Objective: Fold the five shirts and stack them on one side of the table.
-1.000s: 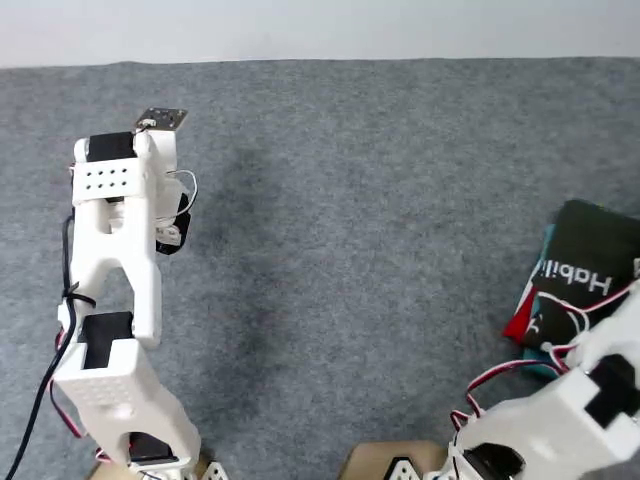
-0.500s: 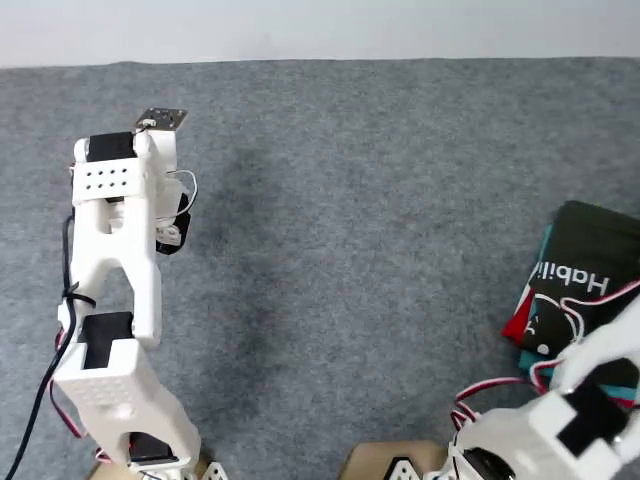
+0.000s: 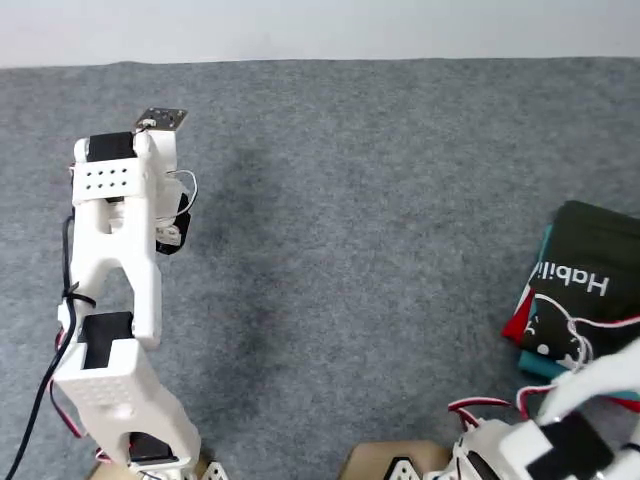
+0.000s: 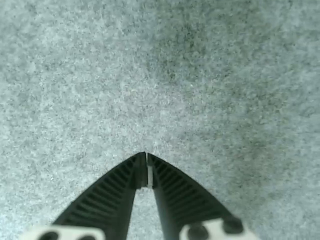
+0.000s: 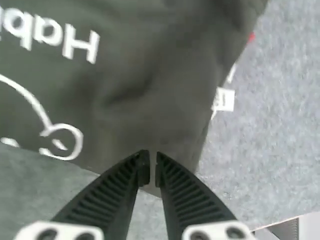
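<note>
A stack of folded shirts (image 3: 580, 290) lies at the table's right edge, a dark green one with white print (image 5: 115, 70) on top, with teal and red layers showing beneath. My right gripper (image 5: 148, 162) is slightly open and empty, its tips over the top shirt's near edge; the right arm (image 3: 560, 440) sits at the lower right in the high view. My left gripper (image 4: 146, 162) is shut, empty, just above bare grey carpet. The left arm (image 3: 115, 250) stands along the table's left side.
Grey carpet (image 3: 350, 220) covers the table between the arms. A white clothing tag (image 5: 222, 100) sticks out at the stack's side. A tan mounting board (image 3: 380, 462) lies at the front edge.
The right arm has drawn back toward the front edge, uncovering more of the top shirt. The left arm has not moved.
</note>
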